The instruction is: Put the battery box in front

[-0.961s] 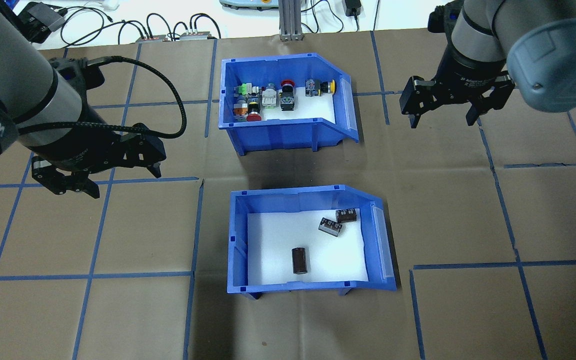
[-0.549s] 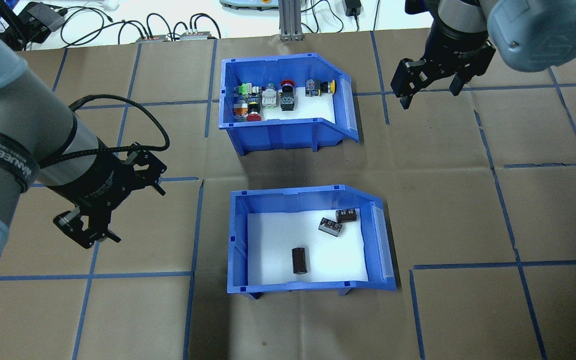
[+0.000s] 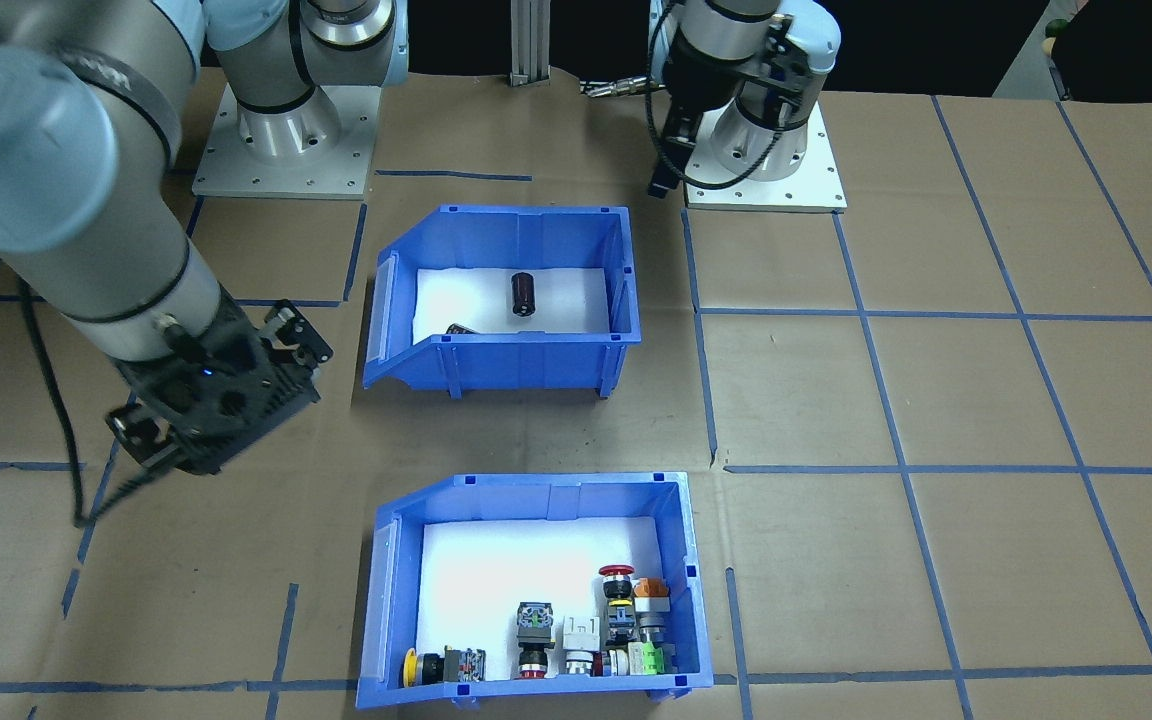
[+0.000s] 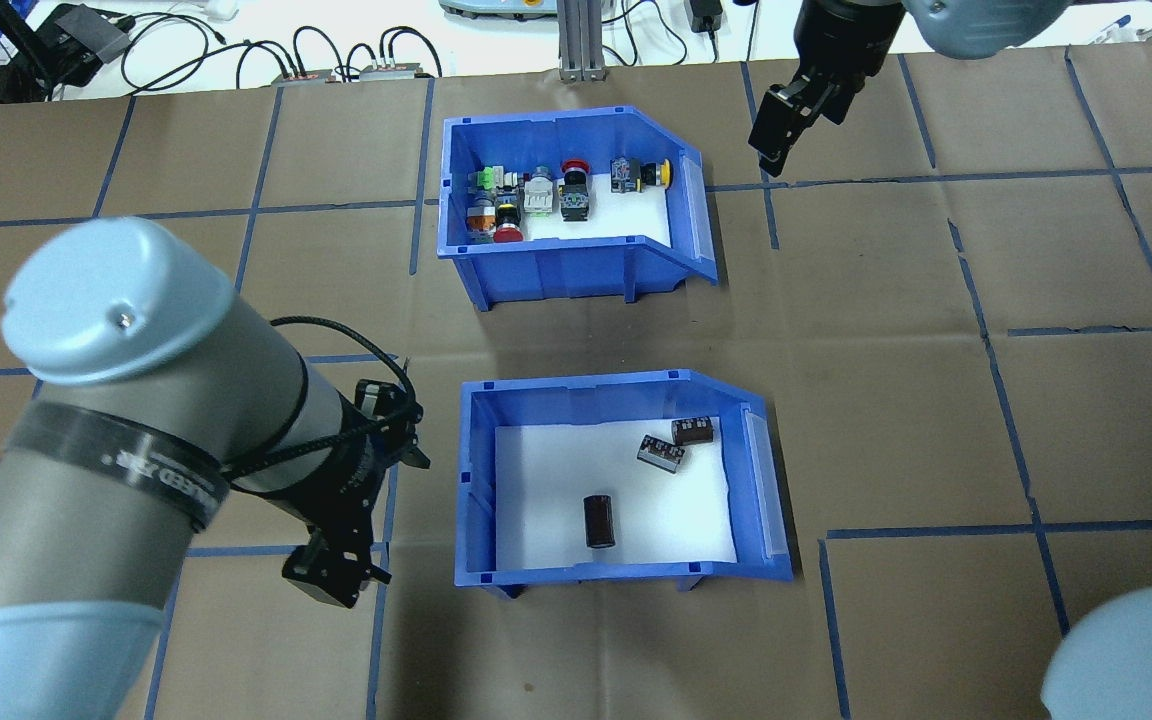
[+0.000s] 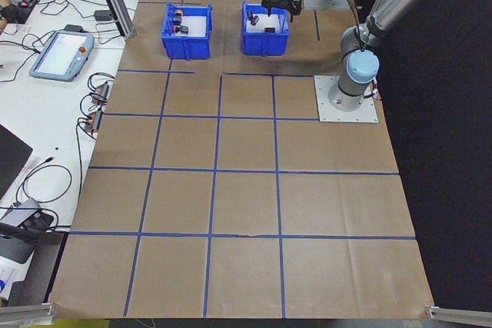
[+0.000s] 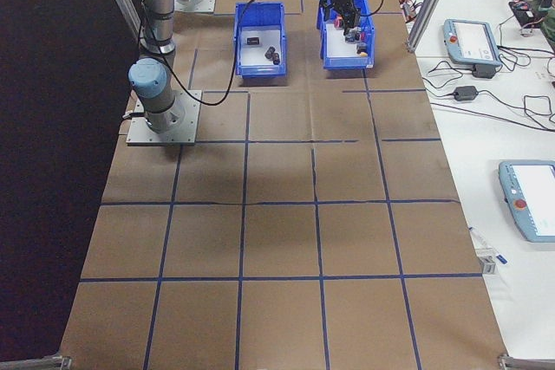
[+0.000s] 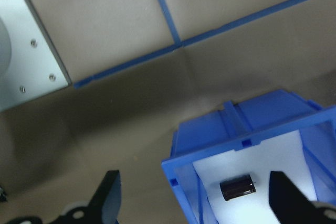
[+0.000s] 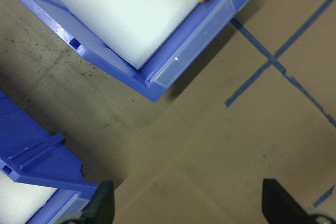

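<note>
The left gripper (image 4: 356, 520) hovers spread just beside the battery box (image 4: 476, 480); the right gripper (image 4: 781, 125), also spread, is well apart.

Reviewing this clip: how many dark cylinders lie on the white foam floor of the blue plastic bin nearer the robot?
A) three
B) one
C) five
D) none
A: in the overhead view the blue plastic bin nearer the robot holds three dark brown cylinders on its white foam floor, one lying alone and two close together near the open front.
</note>
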`<state>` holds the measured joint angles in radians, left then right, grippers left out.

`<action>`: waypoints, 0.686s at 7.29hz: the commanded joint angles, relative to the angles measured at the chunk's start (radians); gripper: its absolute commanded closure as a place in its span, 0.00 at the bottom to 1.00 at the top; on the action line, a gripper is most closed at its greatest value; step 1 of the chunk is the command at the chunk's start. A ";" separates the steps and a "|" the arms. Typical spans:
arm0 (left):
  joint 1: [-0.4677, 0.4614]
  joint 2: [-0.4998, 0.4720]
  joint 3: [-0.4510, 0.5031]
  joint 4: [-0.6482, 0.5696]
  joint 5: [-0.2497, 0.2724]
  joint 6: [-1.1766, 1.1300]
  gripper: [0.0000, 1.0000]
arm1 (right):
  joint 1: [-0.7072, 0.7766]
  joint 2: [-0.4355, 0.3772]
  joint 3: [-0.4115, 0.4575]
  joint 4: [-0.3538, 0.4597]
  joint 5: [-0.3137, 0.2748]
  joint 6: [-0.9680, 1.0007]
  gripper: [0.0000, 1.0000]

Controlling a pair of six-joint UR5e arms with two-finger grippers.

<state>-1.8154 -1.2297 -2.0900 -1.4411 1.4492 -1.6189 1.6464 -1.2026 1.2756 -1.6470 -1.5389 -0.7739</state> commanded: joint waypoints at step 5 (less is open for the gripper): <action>-0.271 -0.169 -0.105 0.347 0.002 -0.450 0.01 | 0.315 0.270 -0.249 -0.004 -0.012 -0.316 0.00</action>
<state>-2.0743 -1.3794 -2.1952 -1.1169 1.4477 -2.0480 1.9105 -0.9802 1.0750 -1.6505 -1.5443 -1.0191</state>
